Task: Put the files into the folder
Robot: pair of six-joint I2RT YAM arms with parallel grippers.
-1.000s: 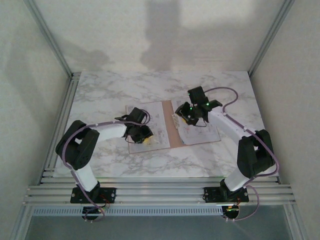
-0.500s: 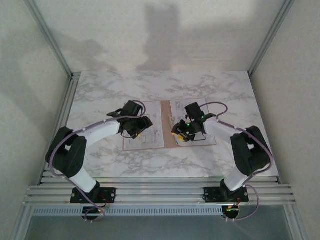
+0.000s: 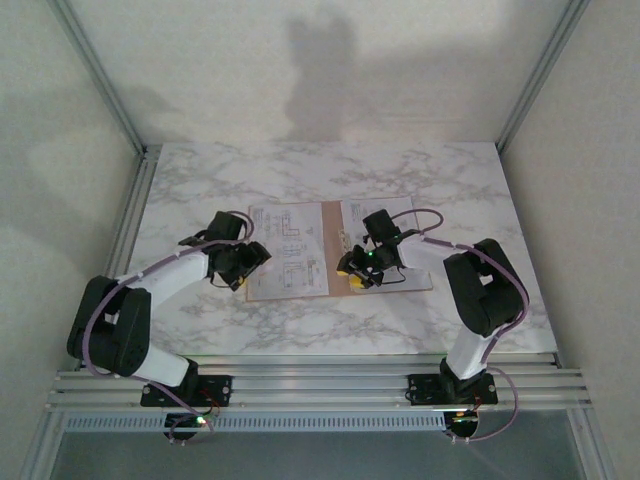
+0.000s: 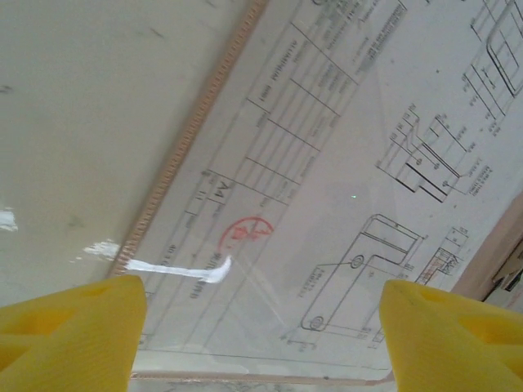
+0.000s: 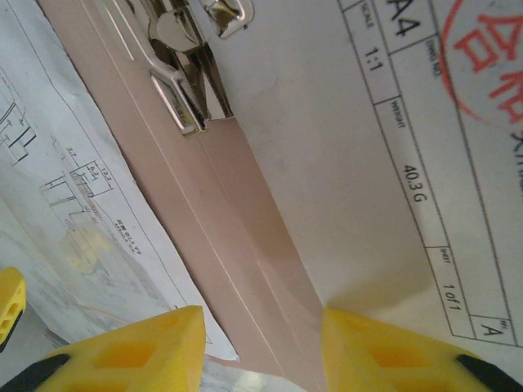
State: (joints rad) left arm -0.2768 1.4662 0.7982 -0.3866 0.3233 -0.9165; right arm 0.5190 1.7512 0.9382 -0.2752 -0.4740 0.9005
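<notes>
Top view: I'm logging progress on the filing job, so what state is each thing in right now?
folder, open flat on the table, covers spread
left sheet, lying flat on the left cover
right sheet, lying flat on the right cover
clip, at the spine; clamped or not, cannot tell
left end effector, open, holding nothing
right end effector, open above the spine, holding nothing
</notes>
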